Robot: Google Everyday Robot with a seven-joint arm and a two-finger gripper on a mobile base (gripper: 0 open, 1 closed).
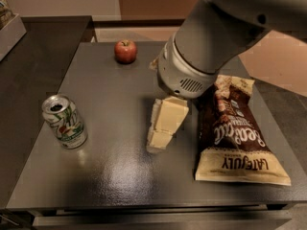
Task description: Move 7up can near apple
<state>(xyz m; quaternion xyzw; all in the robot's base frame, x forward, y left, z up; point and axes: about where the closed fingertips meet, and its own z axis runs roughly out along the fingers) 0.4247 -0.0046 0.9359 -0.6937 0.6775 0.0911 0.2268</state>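
Reaching for the 7up can [64,122] is the step in hand, we judge. Our gripper [165,124] hangs over the middle of the table [110,176], its fingers [173,115] open and holding nothing. The can stands at 9 o'clock and the apple [125,51] at 11 o'clock, well apart. Next we must travel toward 9 o'clock and descend around the can.

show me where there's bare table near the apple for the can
Free: the table between the apple and the 7up can, and the front strip before can and claw. Crowded: right side, where the claw hangs mid-table beside the chip bag.
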